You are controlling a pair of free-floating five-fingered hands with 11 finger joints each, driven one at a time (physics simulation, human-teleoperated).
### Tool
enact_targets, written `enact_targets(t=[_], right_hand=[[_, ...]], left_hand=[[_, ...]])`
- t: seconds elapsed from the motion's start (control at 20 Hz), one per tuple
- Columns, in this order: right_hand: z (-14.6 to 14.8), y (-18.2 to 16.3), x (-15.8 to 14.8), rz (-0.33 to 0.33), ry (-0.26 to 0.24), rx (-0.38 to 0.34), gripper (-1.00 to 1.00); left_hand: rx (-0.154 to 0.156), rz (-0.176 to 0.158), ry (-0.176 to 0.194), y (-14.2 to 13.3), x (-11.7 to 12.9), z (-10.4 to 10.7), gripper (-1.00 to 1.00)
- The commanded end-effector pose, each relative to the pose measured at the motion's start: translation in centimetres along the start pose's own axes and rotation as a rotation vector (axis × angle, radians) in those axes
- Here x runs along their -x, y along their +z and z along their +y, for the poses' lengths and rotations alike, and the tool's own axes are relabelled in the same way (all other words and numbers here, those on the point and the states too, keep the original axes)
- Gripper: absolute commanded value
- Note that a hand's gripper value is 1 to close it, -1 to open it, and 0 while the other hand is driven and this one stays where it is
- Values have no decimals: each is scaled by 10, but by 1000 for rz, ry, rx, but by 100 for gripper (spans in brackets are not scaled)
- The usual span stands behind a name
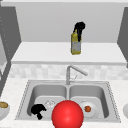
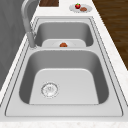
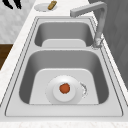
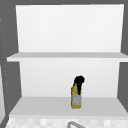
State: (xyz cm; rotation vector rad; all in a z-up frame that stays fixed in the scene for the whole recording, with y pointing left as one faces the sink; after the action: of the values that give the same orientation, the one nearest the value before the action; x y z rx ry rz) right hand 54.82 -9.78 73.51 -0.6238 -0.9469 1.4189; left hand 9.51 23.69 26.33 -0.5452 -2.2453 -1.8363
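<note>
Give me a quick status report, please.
Right hand gripping yellow bottle on the shelf. Left hand idle, fingers curled, over left basin.

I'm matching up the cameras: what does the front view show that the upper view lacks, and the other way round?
Front view alone: the steel double sink, the left hand low at the left basin, a red ball, and a white plate carrying a small orange-brown item in the right basin. Upper view alone: the space above a higher white shelf. Both: the right hand on top of the yellow bottle standing on the lower shelf.
</note>
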Motion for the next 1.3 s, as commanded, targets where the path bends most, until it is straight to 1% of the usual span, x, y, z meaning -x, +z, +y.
enact_targets(t=[0.0, 0.15, 0.4, 0.5, 0.55, 0.65, 0.7, 0.9, 1.1, 1.25], right_hand=[[-5, 1, -1, -1, 1, 8, -100], [-25, 3, 2, -9, 9, -14, -100], [-59, 15, 12, -7, 3, -46, -100], [-67, 18, 22, -20, -12, -46, -100], [-68, 21, 28, -30, -25, -44, -100], [-71, 26, 41, -54, -49, -17, -100], [-73, 26, 46, -65, -53, 3, -100], [-75, 34, 70, -95, -89, 46, -100], [-72, 49, 93, -83, -95, 74, -100], [-62, 62, 108, -84, -95, 79, -100]], left_hand=[[0, 0, 0, 0, 0, 0, 0], [0, 0, 0, 0, 0, 0, 0], [0, 0, 0, 0, 0, 0, 0], [0, 0, 0, 0, 0, 0, 0], [0, 0, 0, 0, 0, 0, 0], [0, 0, 0, 0, 0, 0, 0], [0, 0, 0, 0, 0, 0, 0], [0, 0, 0, 0, 0, 0, 0], [0, 0, 0, 0, 0, 0, 0], [0, 0, 0, 0, 0, 0, 0]])
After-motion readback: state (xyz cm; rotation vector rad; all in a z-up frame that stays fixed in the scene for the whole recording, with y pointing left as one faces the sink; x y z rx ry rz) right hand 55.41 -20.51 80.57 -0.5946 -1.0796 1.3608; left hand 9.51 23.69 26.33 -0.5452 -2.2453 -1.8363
